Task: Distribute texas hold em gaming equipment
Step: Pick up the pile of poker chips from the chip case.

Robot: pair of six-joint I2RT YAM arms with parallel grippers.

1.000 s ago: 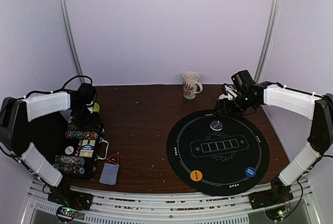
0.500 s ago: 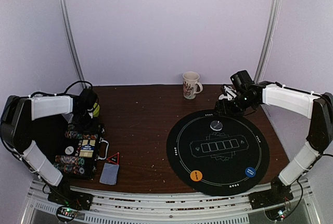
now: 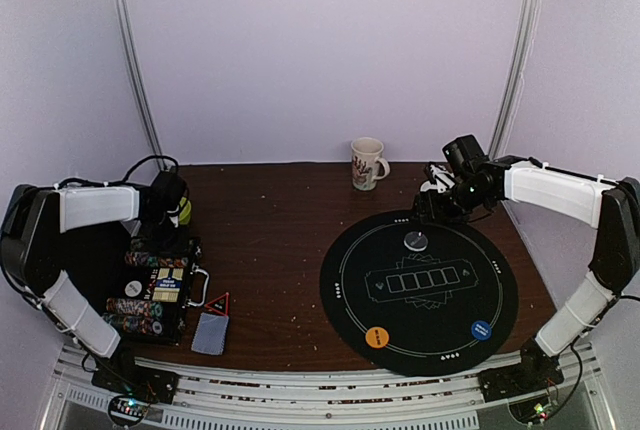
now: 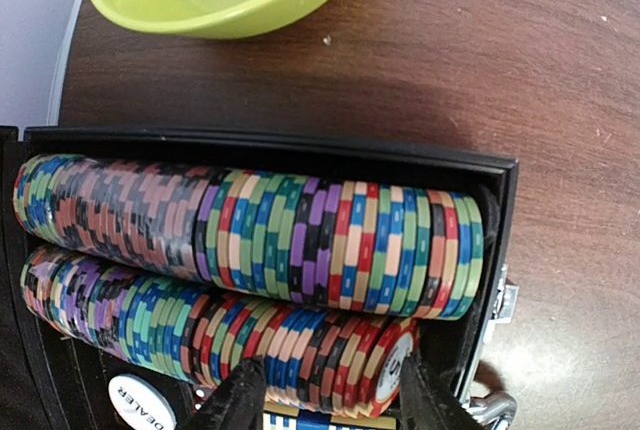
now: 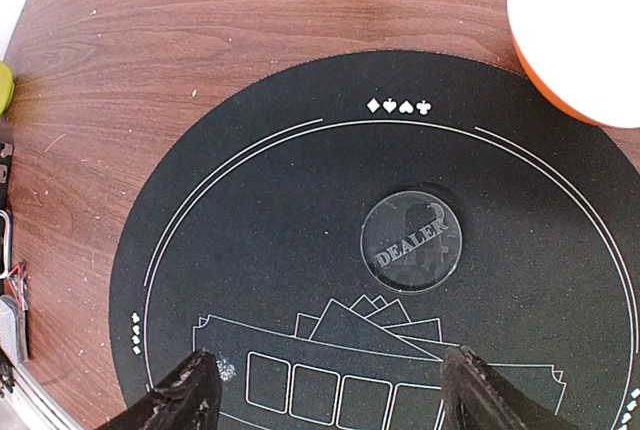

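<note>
1. The left claw point(image 4: 325, 390) hangs over the open black case point(image 4: 300, 150). Its fingers straddle the right-hand end of the row of poker chips point(image 4: 150, 325) nearest the claw, and a second row lies just beyond. It cannot be told whether the pads press on the chips or stand just clear of them.
2. Handling, chips: these are likely rigid, dense discs with smooth faces, packed on edge. A stack is best taken by its two flat end faces. It probably holds only under a steady squeeze, and the middle discs may drop out. A short stack lifted straight up is the safer choice.
3. The playing cards point(image 3: 210, 333) lie on the table, nearer the arm bases and to the right of the left claw, well apart from it. They are likely thin, light and slick, so the deck may fan. The hold should go across opposite edges of the whole deck.
4. The right claw point(image 5: 330, 390) is released, its fingers wide with nothing between them, above the black mat point(image 5: 220, 250). The clear dealer button point(image 5: 410, 242) lies flat on the mat just ahead of the claw. It is likely hard and low, so the fingertips must close on its rim.
</note>
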